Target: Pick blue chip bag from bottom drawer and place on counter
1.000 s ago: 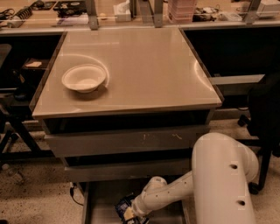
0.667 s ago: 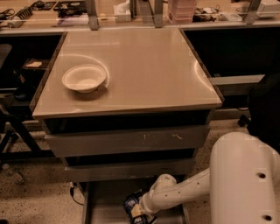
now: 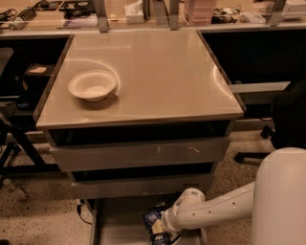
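Note:
The blue chip bag (image 3: 153, 218) is a crinkled dark-blue foil bag with white patches, at the right side of the open bottom drawer (image 3: 118, 224) at the bottom of the camera view. My gripper (image 3: 160, 229) reaches into the drawer from the right on a white arm and is shut on the bag, which hides most of the fingers. The bag sits just above the drawer floor. The counter (image 3: 162, 72) is the glossy beige top above, with a white bowl (image 3: 92, 85) at its left.
Two grey flat-fronted drawers (image 3: 138, 152) sit closed between the counter and the open tray. A long cluttered bench with metal posts (image 3: 143, 14) runs behind. A black chair (image 3: 287, 119) stands at the right. My white arm housing (image 3: 279, 201) fills the lower right.
My gripper and the blue chip bag have shifted together to the right and slightly up inside the drawer. The arm body has swung further right.

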`<control>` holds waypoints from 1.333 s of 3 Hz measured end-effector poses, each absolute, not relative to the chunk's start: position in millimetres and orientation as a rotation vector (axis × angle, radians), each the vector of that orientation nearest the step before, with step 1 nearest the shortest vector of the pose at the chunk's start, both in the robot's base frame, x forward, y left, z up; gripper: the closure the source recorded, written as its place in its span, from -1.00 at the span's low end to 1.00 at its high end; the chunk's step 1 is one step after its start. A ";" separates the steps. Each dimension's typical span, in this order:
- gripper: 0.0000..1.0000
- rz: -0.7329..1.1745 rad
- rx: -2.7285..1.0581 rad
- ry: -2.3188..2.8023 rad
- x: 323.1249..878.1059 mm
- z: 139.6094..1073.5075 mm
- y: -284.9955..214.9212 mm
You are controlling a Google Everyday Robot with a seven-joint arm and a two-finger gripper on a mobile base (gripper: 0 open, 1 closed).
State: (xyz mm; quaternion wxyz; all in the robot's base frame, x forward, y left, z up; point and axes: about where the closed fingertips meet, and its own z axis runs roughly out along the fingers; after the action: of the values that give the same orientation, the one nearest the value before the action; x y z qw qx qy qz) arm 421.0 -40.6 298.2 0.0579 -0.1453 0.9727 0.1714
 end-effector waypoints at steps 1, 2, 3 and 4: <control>1.00 0.483 -0.460 2.943 416.1 325.8 -53.0; 1.00 0.396 -0.456 2.930 409.9 370.4 -80.1; 1.00 0.318 -0.442 2.905 403.5 419.2 -104.9; 1.00 0.318 -0.453 2.854 401.2 457.1 -112.4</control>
State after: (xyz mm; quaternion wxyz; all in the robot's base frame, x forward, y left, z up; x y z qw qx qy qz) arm 401.2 -112.4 457.1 0.1170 -0.1549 0.9749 0.1088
